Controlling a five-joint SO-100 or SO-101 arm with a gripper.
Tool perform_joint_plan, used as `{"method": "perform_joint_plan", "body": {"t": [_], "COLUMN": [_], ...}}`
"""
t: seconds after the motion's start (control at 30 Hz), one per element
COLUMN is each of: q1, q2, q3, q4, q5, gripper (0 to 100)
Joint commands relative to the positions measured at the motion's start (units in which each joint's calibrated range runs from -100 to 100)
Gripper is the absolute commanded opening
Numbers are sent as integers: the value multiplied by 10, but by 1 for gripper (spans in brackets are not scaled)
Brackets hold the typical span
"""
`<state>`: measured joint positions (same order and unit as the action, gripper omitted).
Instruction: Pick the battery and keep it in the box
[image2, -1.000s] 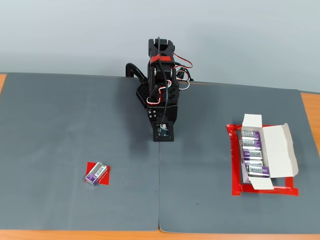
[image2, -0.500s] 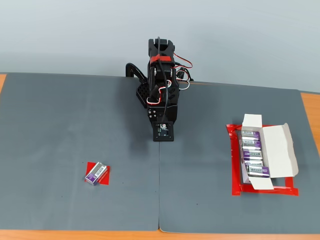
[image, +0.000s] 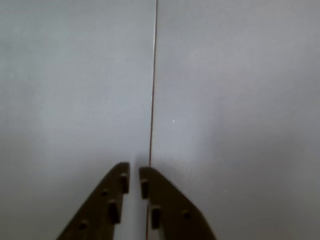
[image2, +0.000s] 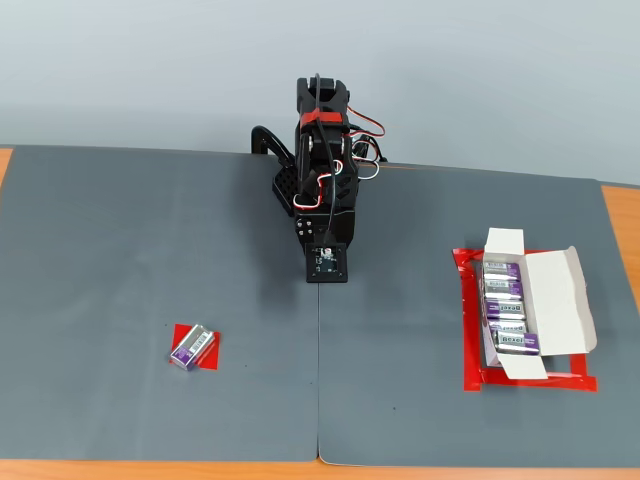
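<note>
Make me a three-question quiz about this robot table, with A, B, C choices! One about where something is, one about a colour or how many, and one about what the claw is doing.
1. Where is the loose battery in the fixed view?
A. lower left, on a red patch
B. inside the box
C. in the gripper

2. How many batteries are in the box?
A. none
B. five
C. ten

3. What is the gripper doing?
A. holding a battery
B. shut, holding nothing
C. wide open

Answers: 1 A, it lies on the red patch. 2 B, five purple labels show. 3 B, the wrist view shows the jaws nearly together over bare mat.
</note>
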<state>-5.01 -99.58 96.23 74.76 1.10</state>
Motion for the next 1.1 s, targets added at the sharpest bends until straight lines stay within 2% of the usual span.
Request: {"method": "perform_joint_plan", "body": {"t": [0.0,0.93,1.07], "q1": [3,0,6], "q2": [3,14,59], "q3": [-39,-42,-46], "q4": [2,-3,-53], "q5": [-1,1,3], "gripper": [2,2,2]}}
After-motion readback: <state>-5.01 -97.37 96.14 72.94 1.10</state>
